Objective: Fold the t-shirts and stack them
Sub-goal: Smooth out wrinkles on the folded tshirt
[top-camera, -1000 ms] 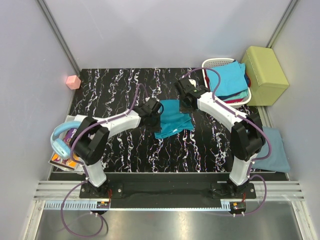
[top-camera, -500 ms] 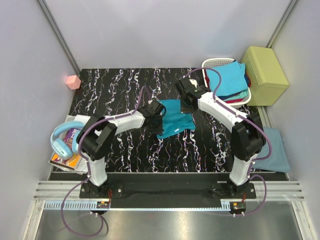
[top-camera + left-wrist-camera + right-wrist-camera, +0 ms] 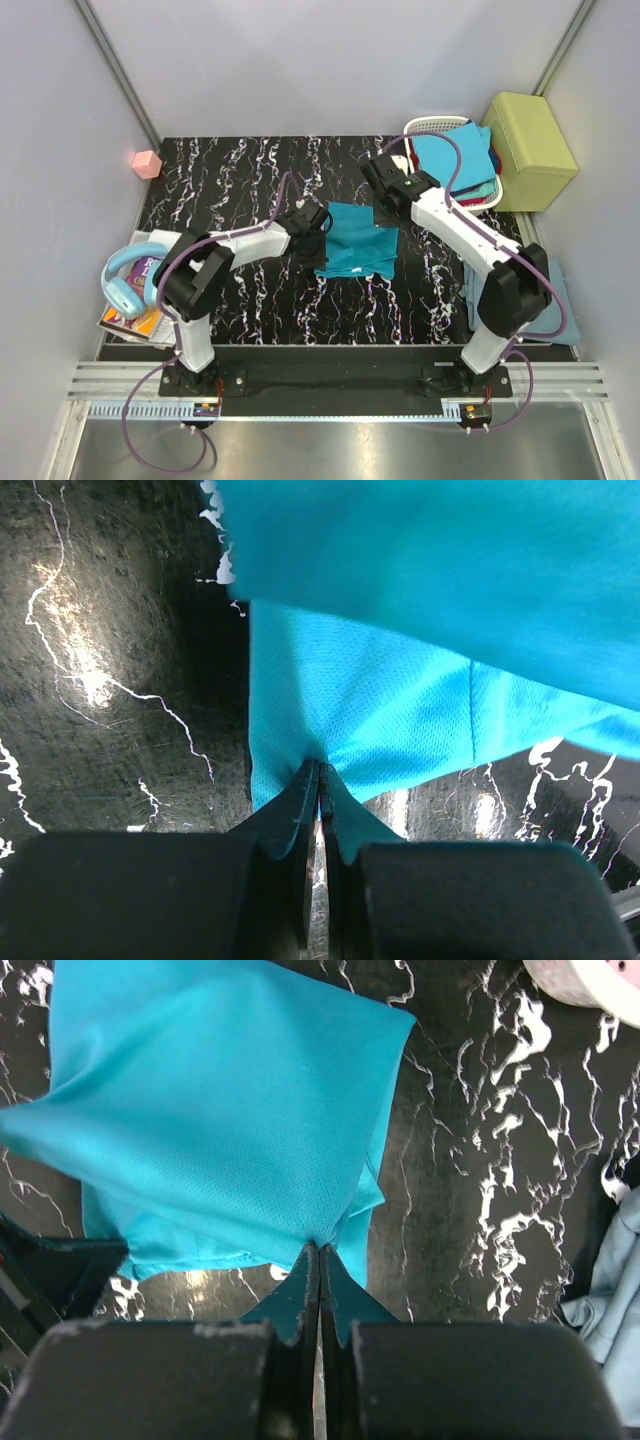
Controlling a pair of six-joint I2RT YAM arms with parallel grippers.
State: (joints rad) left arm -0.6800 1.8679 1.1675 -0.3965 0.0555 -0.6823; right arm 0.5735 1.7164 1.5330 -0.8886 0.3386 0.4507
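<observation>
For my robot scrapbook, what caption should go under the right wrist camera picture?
The right gripper pinches a fold of the teal t-shirt above the black marbled table.

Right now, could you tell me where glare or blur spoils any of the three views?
Left wrist view: bright glare patches on the glossy table; the left gripper, shut on the teal t-shirt, looks dark and soft up close. Right wrist view: a small glare spot below the t-shirt, the right gripper blurred, the weave sharp. Top external view: even light, no strong shadows.
</observation>
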